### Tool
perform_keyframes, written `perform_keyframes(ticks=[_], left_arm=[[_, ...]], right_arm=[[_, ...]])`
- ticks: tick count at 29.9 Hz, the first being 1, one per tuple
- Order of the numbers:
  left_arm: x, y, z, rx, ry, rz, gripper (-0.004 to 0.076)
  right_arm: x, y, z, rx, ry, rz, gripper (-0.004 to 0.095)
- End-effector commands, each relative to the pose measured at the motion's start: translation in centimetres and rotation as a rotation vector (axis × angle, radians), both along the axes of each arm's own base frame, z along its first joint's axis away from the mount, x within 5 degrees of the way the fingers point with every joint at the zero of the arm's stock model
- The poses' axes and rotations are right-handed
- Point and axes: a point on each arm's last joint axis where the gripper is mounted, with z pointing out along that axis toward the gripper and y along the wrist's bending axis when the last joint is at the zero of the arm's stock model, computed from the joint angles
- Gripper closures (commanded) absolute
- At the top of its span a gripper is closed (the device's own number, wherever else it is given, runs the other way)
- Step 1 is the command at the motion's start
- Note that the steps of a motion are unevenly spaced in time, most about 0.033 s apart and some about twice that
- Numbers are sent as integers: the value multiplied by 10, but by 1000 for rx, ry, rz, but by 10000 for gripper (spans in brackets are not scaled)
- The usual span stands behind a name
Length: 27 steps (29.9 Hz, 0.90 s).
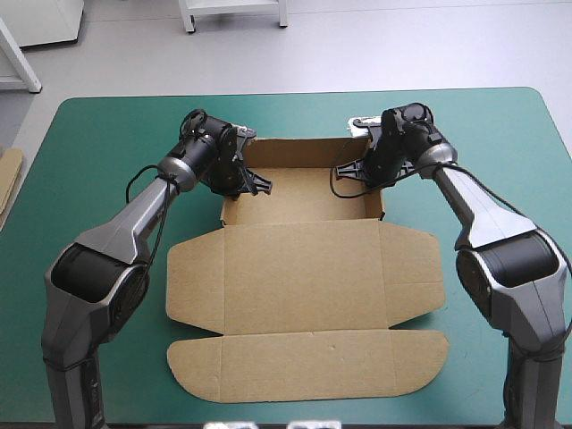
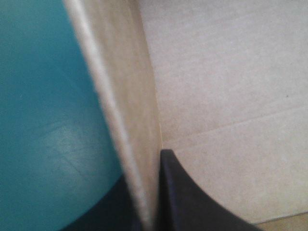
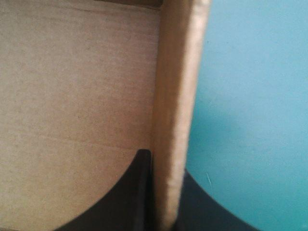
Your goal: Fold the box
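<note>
The brown box [image 1: 304, 295] lies mid-table, its far part a tray with raised walls, the lid and flaps flat toward the near edge. My left gripper [image 1: 239, 179] is shut on the tray's left wall [image 2: 122, 96], one black finger inside the tray, one outside over the teal-green cover. My right gripper [image 1: 374, 174] is shut on the tray's right wall [image 3: 175, 106] in the same way. The tray's floor [image 2: 231, 72] fills the inner side of both wrist views, also the floor [image 3: 72, 96] by the right gripper.
A strip of more brown board [image 1: 7, 179] shows at the table's left edge. The teal-green cover [image 1: 98, 143] lies bare on both sides of the box and beyond the tray toward the far edge.
</note>
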Motion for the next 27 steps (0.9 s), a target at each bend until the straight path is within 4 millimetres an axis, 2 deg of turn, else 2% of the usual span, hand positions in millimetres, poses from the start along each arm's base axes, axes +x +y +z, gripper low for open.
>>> perform_keyframes(ticks=[1,3,7,9,11,20,24,27], left_arm=[[0,-1,31,-15,-144,-53,719],[0,-2,32,-22,-142,-52,650],[0,-2,40,-31,-156,-53,389],[-1,-2,47,-38,-175,-57,260],[-2,-1,56,-46,-196,-56,200],[-25,5,99,-111,-255,-80,202],[-50,18,122,-95,-283,-101,230],[-75,33,131,-66,-321,-99,244]], right_arm=[[-4,-3,30,-33,-104,67,782],[-4,-3,33,-27,-104,67,678],[-5,-3,45,-18,-113,65,438],[-7,-3,57,-9,-139,63,369],[-10,-4,69,2,-170,58,358],[-42,-15,118,18,-221,57,358],[-63,-21,139,31,-263,68,359],[-86,-29,146,26,-267,89,389]])
